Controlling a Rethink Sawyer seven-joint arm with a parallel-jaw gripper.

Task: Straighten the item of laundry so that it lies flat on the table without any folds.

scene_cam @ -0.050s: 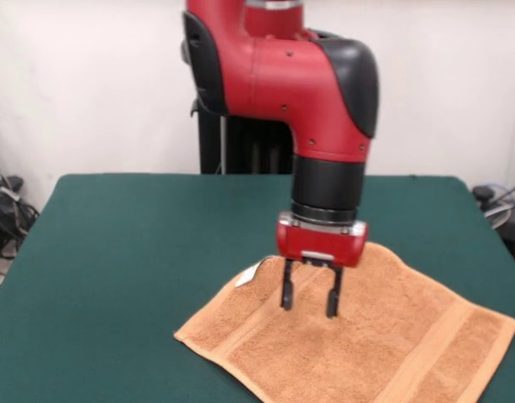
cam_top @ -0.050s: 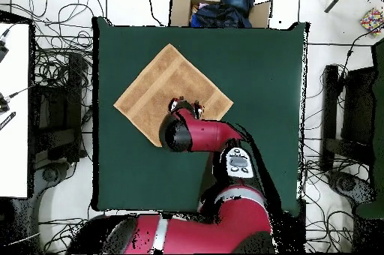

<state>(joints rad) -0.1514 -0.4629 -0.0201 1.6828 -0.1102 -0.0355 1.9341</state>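
Note:
The item of laundry (scene_cam @ -0.050s: 383, 336) is an orange-tan towel lying spread on the green table (scene_cam @ -0.050s: 131, 269), turned like a diamond, with band stripes near two edges and a small white tag at its far left corner. From above, the item of laundry (cam_top @ -0.050s: 165, 83) lies in the upper left part of the table (cam_top @ -0.050s: 262, 102). My gripper (scene_cam @ -0.050s: 308, 306) hangs open over the towel's middle part, with nothing between its fingers. The gripper (cam_top @ -0.050s: 186, 106) shows in the overhead view a little right of and below the towel's middle, and the arm covers part of the lower right edge.
A cardboard box (cam_top @ -0.050s: 217, 4) with dark cloth stands beyond the table's top edge in the overhead view. Cables and chairs surround the table. The towel's near corner runs past the front view's bottom edge.

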